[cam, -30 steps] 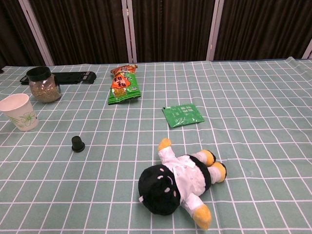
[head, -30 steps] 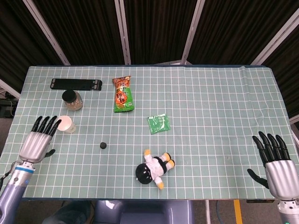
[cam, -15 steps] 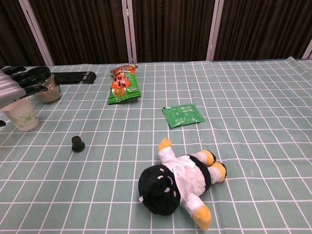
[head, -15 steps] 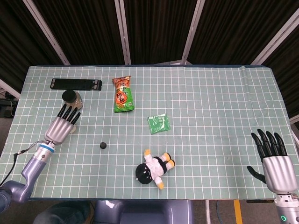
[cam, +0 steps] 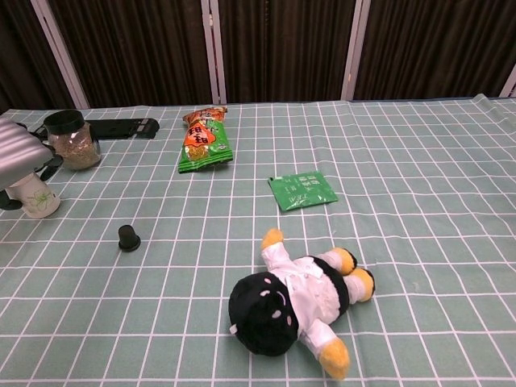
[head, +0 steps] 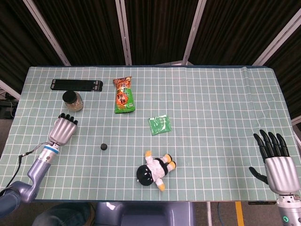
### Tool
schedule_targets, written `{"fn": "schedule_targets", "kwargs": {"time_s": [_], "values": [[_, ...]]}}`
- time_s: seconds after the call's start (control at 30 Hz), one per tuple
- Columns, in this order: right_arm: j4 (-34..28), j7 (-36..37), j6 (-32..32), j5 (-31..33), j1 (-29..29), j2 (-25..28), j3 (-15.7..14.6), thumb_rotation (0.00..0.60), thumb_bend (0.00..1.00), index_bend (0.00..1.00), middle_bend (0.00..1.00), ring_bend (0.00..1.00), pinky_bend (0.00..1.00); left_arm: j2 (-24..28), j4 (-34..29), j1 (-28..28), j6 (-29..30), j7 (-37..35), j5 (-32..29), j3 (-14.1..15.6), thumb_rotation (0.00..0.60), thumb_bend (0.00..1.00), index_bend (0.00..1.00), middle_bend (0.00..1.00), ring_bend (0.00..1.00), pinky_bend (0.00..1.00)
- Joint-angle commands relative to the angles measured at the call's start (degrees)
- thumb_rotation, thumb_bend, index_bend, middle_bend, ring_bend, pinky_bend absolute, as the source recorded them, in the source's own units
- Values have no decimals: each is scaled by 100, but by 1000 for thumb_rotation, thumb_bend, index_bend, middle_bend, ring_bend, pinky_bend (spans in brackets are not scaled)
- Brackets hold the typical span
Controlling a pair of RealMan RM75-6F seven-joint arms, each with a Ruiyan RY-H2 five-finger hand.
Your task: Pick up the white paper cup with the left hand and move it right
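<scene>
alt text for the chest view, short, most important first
At the far left edge, the robot's left hand covers the top of the white paper cup, beside a glass jar on the green grid tablecloth. A plush doll lies in front, with a small black cap, a green sachet and a snack bag further back.

Lab test bench — gridded mat (head: pixel 211 103), black curtains (head: pixel 155 30).

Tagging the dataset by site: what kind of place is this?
Probably a lab teleoperation bench, not a home: a table under a gridded green mat, dark curtain panels behind it, and unrelated props laid out, such as a doll and snack bag.
</scene>
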Motion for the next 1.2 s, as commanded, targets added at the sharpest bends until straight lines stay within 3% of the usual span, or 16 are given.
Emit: {"fn": "schedule_targets", "kwargs": {"time_s": [0.03,0.13,0.3,0.37,0.4,0.5,0.87,0.97,1.03,1.1,1.2], "values": [[-7,18,9,-9,-1,8,-6,600,0,0,0,0,0,135,-253,85,147,-307,-114,-92,600,1,525,458,395,429],[-14,31,27,-24,-5,20,-12,600,0,0,0,0,0,298,-635,173,285,-795,-233,-202,600,1,524,453,392,429],[-36,45,48,-52,-9,34,-26,600,0,0,0,0,0,742,-1720,358,242,-2324,-721,-543,600,0,524,446,387,428],[-44,36,62,-79,-11,36,-34,600,0,0,0,0,0,970,-2254,433,-58,-3243,-1105,-727,600,0,523,446,386,428],[-57,6,92,-143,-11,37,-44,600,0,0,0,0,0,1212,-2855,538,-726,-4532,-1719,-916,600,0,521,446,384,429],[-51,-60,114,-188,-16,33,-57,600,0,0,0,0,0,1654,-3053,482,-1490,-5547,-1771,-917,600,1,514,441,376,426],[-50,-418,136,-136,-30,-30,-24,600,0,0,0,0,0,1375,-2568,442,-1851,-6558,-1522,-727,600,0,491,418,353,410],[-51,-396,129,-125,-29,-23,-25,600,0,0,0,0,0,1327,-2485,421,-1865,-6571,-1458,-677,600,1,300,192,162,275],[-56,-364,130,-113,-32,-9,-25,600,0,0,0,0,0,1311,-2402,401,-1829,-6497,-1309,-587,600,1,60,17,13,84],[-57,-343,135,-106,-35,0,-24,600,0,0,0,0,0,1300,-2336,405,-1694,-6375,-1168,-528,600,1,0,0,0,4],[-73,-286,155,-106,-47,24,-29,600,0,0,0,0,0,1342,-2330,478,-980,-5807,-729,-472,600,0,0,0,0,0]]}}
